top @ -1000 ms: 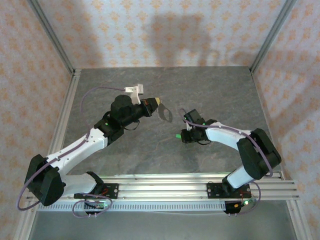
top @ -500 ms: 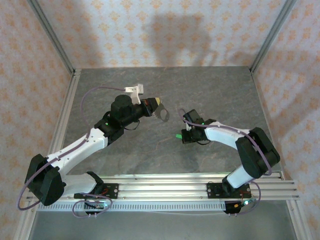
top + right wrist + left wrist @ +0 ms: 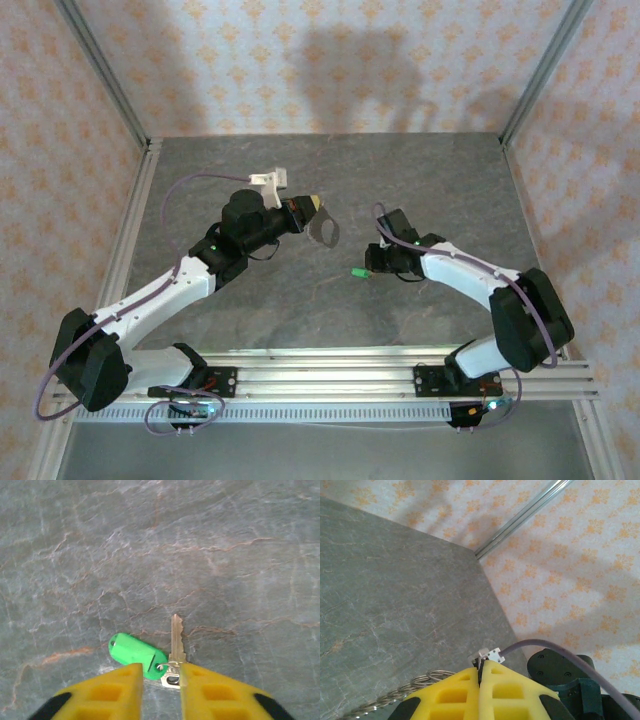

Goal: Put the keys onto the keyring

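We see the left claw (image 3: 481,669) clamped shut on the keyring (image 3: 322,232), near the middle of the surface (image 3: 250,170). The right claw (image 3: 159,672) stands half open, fingers raised above the green-tagged key (image 3: 176,636), which lies flat there.

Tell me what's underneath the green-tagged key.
Just bare grey table under the key and its green tag. The tag's near edge is hidden behind a finger of the open right pincer.
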Robot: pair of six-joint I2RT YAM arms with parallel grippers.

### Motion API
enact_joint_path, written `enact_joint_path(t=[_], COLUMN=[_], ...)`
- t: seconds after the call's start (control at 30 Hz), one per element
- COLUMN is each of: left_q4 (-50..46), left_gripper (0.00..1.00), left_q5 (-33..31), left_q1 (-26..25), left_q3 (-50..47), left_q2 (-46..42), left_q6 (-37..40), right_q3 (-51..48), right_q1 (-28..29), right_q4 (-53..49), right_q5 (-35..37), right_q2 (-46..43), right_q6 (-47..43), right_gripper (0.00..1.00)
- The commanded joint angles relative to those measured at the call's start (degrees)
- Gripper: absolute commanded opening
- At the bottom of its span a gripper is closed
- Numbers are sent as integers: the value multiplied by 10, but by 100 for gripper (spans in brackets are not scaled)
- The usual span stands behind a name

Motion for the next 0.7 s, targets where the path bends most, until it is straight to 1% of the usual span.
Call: enact_joint_path(t=[0.0, 0.1, 0.2, 0.53, 0.6, 0.67], left_q4=[33, 40, 40, 38, 38, 37], left_gripper=[0, 0, 0, 0, 0, 0], left_q5=[-14, -13, -13, -17, -16, -17], left_q1=[-7, -7, -8, -8, -8, -8], left_q3=[20, 16, 16, 13, 13, 14], left_q2=[-6, -4, -3, -7, -6, -7], left_q6=[10, 6, 6, 8, 7, 8], right_q3=[13, 6, 15, 48, 58, 67], right_q1=[0, 0, 3, 42, 53, 63], right_q4=[-36, -18, -13, -26, -40, -56], right_q5=[50, 54, 67, 89, 103, 116], right_q2=[9, 19, 38, 100, 116, 131], right_q6=[74, 111, 124, 118, 110, 99], right_gripper=[41, 42, 42, 41, 40, 36])
